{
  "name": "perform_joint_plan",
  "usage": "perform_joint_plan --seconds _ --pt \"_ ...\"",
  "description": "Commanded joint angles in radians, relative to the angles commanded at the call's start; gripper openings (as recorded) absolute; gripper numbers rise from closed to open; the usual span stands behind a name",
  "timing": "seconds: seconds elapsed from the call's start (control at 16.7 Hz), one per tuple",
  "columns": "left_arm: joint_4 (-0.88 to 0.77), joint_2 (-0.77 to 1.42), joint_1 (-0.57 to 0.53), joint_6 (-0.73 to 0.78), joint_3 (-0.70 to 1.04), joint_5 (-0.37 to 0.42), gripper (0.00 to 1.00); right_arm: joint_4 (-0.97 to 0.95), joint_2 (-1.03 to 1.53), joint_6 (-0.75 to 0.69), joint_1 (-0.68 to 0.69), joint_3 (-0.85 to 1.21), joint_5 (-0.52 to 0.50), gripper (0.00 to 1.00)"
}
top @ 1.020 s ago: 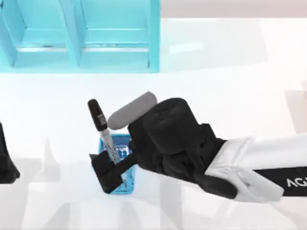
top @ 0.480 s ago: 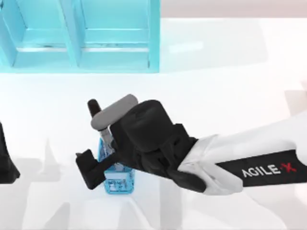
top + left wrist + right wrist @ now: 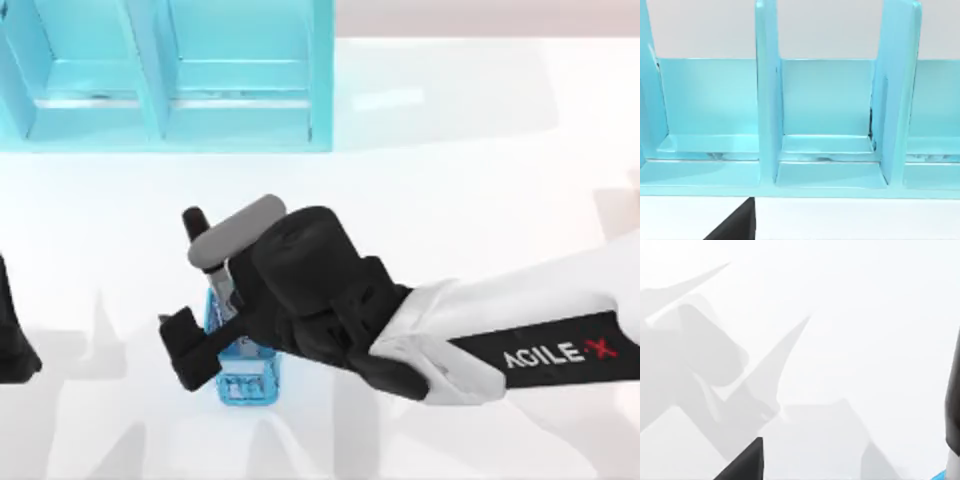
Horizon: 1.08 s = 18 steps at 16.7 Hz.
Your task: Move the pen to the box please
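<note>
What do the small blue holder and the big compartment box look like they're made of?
The holder looks like clear blue plastic or glass: the table shows through its walls. The box looks like opaque glossy turquoise plastic or painted board, with soft highlights on its floors. Neither is certain in this render.

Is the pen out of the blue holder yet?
No. The pen stands tilted in the blue holder, black cap up, with the right gripper at its barrel.

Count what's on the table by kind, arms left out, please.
Pen: 1
Small blue holder: 1
Large blue box with compartments: 1
Total: 3
</note>
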<state>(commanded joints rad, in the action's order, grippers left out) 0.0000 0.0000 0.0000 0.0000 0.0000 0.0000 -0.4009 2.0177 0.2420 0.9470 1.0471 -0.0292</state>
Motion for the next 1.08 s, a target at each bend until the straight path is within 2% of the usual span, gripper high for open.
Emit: perform_joint_plan --seconds 0.3,0.9,1.08 --pt "0.0 0.0 0.0 0.0 0.0 0.0 1.0 0.0 0.0 0.0 0.0 0.0 0.0 0.02" --pt "0.0 0.0 0.0 0.0 0.0 0.0 1.0 0.002 -0.006 0.002 0.001 0.003 0.003 0.0" --pt "0.0 0.0 0.0 0.0 0.0 0.0 1.0 0.07 -0.072 -0.019 -0.035 -0.009 0.035 0.0"
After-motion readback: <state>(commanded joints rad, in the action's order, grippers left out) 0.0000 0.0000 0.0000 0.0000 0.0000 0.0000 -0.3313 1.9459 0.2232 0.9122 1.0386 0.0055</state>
